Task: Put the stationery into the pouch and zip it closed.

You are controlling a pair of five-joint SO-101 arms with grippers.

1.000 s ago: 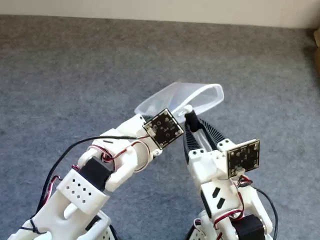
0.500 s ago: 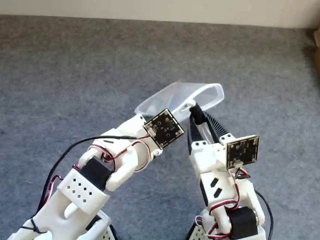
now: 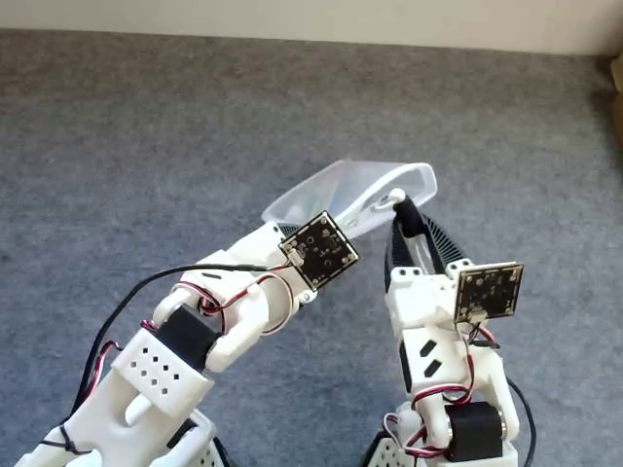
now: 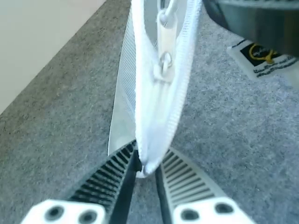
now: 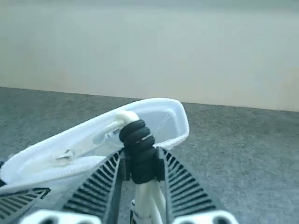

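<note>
the pouch, a translucent white case, was held above the grey carpeted table. in the high view its long axis ran from its near end, at the left gripper, up and to the right to a rounded far end. the zip edge was turned toward the arms. in the left wrist view the pouch stretched straight away from the left gripper, with the zip slider some way along the tape. the jaws were closed down narrowly on the pouch's near tip, pinching it between the ribbed fingers.

the right gripper was clamped on the pouch's zip pull, the black ribbed grip of the pull caught between the jaws. the pull lay along the line of the fingers, its white tip pointing away from the arm and touching the zip edge of the pouch near the far end. there the mouth gaped open.

the left arm lay low and stretched forward and to the right. the right arm stood beside it, its forearm pointing nearly straight ahead and its gripper just to the right of the left arm's wrist. a pale wall stood behind the table.
</note>
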